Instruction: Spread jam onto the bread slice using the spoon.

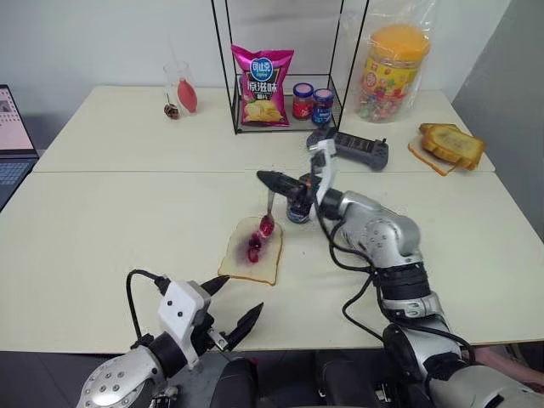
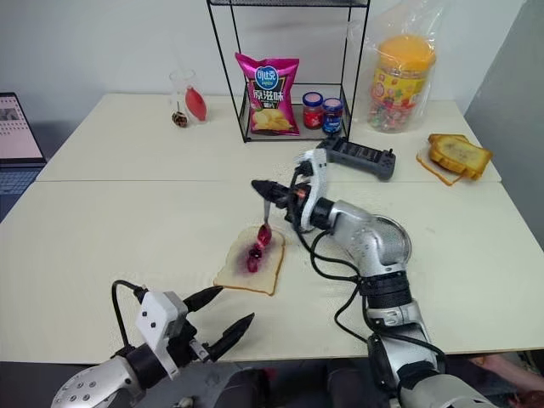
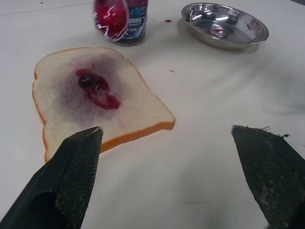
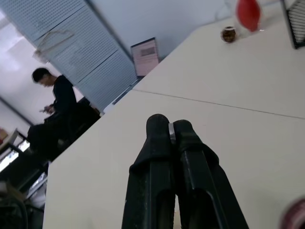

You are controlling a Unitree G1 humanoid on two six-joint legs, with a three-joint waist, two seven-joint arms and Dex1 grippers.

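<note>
Right gripper (image 1: 270,179) is clamped shut on the slim handle of the small shiny silver metal spoon (image 1: 268,214). In the right wrist view a sliver of metal shows pinched between the two black fingers (image 4: 157,143).

The spoon hangs nearly vertical, long axis running down from the fingertips. Its jam-coated bowl sits at the far edge of the square white bread slice with tan crust (image 1: 252,250) — touching or just above, can't tell.

The bread lies flat on the pale table (image 1: 102,212), just below and nearer the robot than the right gripper. The dark red-purple glossy jam (image 3: 96,88) is one blob plus a short smear at the slice centre; the rest of the crumb is only faintly stained and the margins are bare. I'd judge the spreading barely begun.

The small glass jar with the blue label (image 3: 121,20) stands just beyond the bread, beside the right wrist. A shallow round steel dish (image 3: 225,24) sits off to its side.

Left gripper (image 1: 231,308) has its fingers wide apart, holding nothing, and hovers at the near table edge, pointing toward the bread's near corner.

Key relation: the uncovered bread extends from the spoon bowl toward the robot, so the next stroke likely needs the bowl dragged back across the slice with the handle tilted lower. The right arm already has the tool.
</note>
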